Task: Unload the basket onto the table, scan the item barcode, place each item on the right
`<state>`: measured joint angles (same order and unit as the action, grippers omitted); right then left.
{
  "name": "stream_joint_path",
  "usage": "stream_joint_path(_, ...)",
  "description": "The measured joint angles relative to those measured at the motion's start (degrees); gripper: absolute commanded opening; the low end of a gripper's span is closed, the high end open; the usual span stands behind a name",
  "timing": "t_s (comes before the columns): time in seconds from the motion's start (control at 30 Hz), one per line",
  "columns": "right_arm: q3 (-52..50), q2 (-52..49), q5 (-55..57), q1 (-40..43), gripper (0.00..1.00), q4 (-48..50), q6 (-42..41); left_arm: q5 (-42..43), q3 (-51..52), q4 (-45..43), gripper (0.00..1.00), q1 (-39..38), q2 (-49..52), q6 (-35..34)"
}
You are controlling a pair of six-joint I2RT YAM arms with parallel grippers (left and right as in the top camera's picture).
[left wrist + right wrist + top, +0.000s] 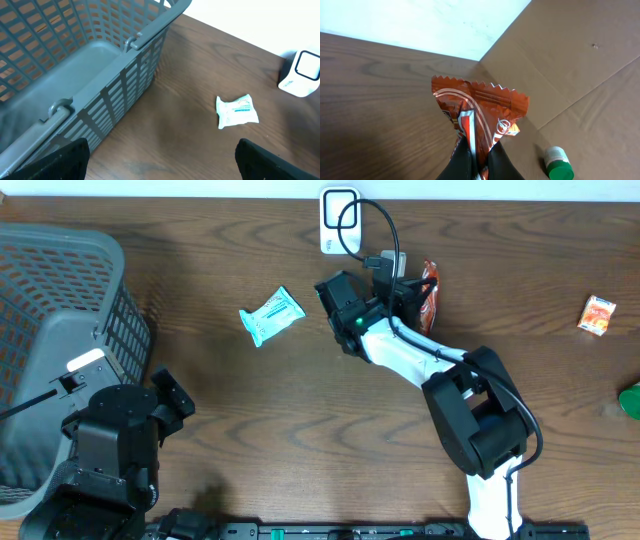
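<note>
My right gripper [479,160] is shut on the lower end of the item, a red-orange snack packet [480,115], whose crimped top edge points up. In the overhead view the packet [430,292] hangs beyond the right gripper [412,292] at the back of the table. It is just right of the white scanner [339,220]. No barcode shows on the packet. My left gripper [162,160] stands open over bare wood beside the basket, with nothing between its fingers [70,157]. The scanner [302,72] also shows at the right edge of the left wrist view.
A grey slatted basket [50,310] fills the left side. A teal-and-white packet [271,314] lies left of the scanner. A small orange box [598,315] and a green object [630,400] sit at the far right. A green-capped bottle [557,162] lies on the wooden table.
</note>
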<state>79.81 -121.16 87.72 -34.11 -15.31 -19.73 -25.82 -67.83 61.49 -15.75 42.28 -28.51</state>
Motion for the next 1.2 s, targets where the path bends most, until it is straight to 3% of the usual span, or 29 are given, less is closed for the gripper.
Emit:
stream_joint_path(0.8, 0.0, -0.4, 0.5, -8.3, 0.02, 2.8, 6.6, 0.0, 0.0, 0.0, 0.93, 0.0, 0.0, 0.0)
stream_joint_path(1.2, 0.0, -13.1, 1.2, -8.2, 0.02, 4.4, 11.3, 0.0, 0.0, 0.0, 0.93, 0.0, 0.0, 0.0)
